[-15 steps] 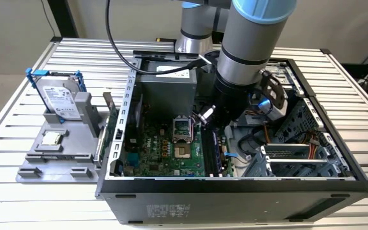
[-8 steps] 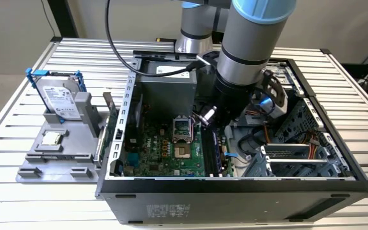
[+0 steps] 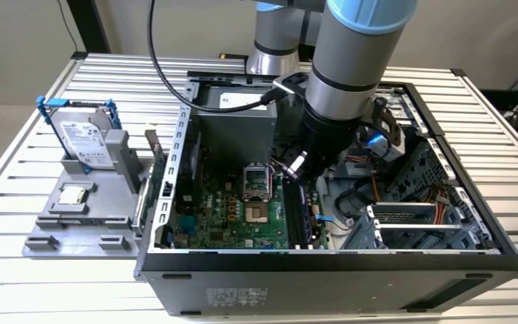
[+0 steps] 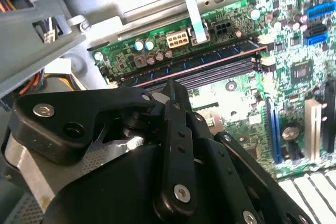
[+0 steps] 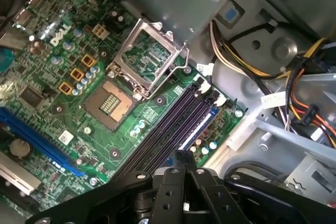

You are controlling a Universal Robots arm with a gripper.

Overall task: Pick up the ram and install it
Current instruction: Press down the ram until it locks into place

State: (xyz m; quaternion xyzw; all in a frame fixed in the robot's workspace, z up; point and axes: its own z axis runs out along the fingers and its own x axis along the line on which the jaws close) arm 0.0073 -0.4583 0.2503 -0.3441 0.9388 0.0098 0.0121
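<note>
Down inside the open computer case [image 3: 331, 277], the end effector [image 5: 181, 157] hangs tip-first just above the bank of long black memory slots [image 5: 168, 129] at the motherboard's edge. In the first wrist view its 2 black fingers [image 5: 167, 182] run together to a single point, pressed against each other, with nothing seen pinched between them. In the second wrist view the end effector [image 4: 176, 92] stands over the slots' near end. The ram [image 4: 194, 62] appears as a thin dark strip with bluish marks standing on edge in the slot closest to the board's outer edge, lying level along the slot's length. Whether the fingertips touch it cannot be told. Beside the slots, toward the middle of the green motherboard [image 5: 68, 103], sits the bare processor socket [image 5: 111, 104] with its metal retention frame [image 5: 152, 51] flipped up. A long blue expansion slot [image 5: 37, 136] lies farther across the board, and a bundle of yellow, orange and black wires [image 5: 307, 103] runs along the grey chassis wall. In the exterior view the arm [image 3: 353, 67] reaches steeply down into the case with a black cable [image 3: 164, 74] looping off it. Well apart on the exterior view's left, a silver hard drive [image 3: 83, 138] in a blue frame leans upright on a grey fixture [image 3: 88, 223] on the slatted worktop [image 3: 25, 290].
</note>
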